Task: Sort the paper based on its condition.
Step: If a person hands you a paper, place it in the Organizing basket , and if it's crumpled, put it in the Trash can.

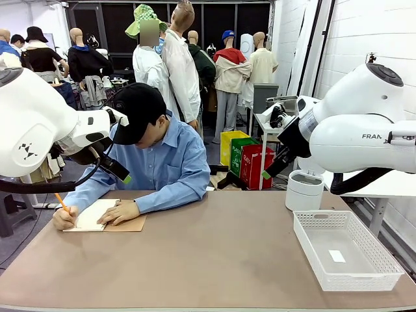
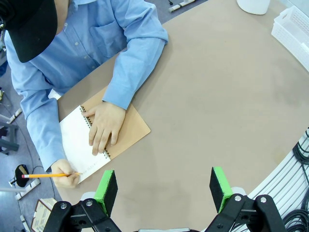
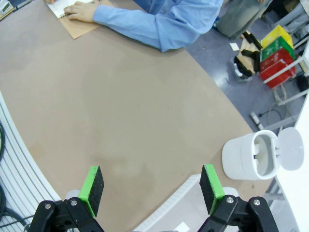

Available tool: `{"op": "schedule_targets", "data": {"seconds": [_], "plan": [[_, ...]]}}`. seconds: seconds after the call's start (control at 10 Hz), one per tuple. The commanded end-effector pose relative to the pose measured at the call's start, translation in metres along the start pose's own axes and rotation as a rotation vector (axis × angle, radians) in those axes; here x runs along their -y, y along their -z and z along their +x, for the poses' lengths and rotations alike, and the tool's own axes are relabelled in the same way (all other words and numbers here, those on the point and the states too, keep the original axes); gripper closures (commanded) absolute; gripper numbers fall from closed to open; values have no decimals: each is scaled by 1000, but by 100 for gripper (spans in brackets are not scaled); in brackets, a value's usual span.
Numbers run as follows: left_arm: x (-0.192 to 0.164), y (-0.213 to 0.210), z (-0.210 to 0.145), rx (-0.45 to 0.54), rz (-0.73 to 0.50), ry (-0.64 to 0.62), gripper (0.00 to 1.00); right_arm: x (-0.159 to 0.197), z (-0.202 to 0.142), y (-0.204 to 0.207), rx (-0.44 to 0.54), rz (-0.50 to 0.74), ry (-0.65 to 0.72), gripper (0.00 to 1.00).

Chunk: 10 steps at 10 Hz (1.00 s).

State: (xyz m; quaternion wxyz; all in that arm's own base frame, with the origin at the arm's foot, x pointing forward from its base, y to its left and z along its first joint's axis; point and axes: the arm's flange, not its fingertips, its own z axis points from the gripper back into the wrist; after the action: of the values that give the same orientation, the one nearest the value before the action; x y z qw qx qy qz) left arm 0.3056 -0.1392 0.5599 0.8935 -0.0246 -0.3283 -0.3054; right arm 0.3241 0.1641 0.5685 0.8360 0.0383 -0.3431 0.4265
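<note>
The paper as a loose sheet is out of view. At the far left of the table a person writes with an orange pencil (image 2: 48, 175) on the white page of a spiral notebook (image 2: 77, 140) with a brown cover, one hand (image 2: 104, 128) flat on it. My left gripper (image 2: 164, 186) hangs open high above the table, just on my side of the notebook, with nothing between its green pads. Above the table's right part my right gripper (image 3: 151, 186) is also open and holds nothing.
A white mesh basket (image 1: 351, 279) stands at the near right of the table. Behind it is a round white bin (image 1: 304, 190) with its lid flipped open. The brown tabletop (image 1: 214, 253) is bare in the middle. Coloured boxes (image 1: 250, 162) stand on the floor beyond.
</note>
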Motion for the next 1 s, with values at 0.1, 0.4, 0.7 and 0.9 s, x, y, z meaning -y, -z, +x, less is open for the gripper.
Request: {"op": "schedule_targets", "data": {"seconds": [0.1, 0.4, 0.7, 0.9], "plan": [[0, 0, 0, 2, 1, 0, 0, -1, 0, 0, 1, 2, -2, 0], [0, 0, 0, 2, 1, 0, 0, -1, 0, 0, 1, 2, -2, 0], [0, 0, 0, 2, 1, 0, 0, -1, 0, 0, 1, 2, -2, 0], [0, 0, 0, 2, 1, 0, 0, -1, 0, 0, 1, 2, -2, 0]]}}
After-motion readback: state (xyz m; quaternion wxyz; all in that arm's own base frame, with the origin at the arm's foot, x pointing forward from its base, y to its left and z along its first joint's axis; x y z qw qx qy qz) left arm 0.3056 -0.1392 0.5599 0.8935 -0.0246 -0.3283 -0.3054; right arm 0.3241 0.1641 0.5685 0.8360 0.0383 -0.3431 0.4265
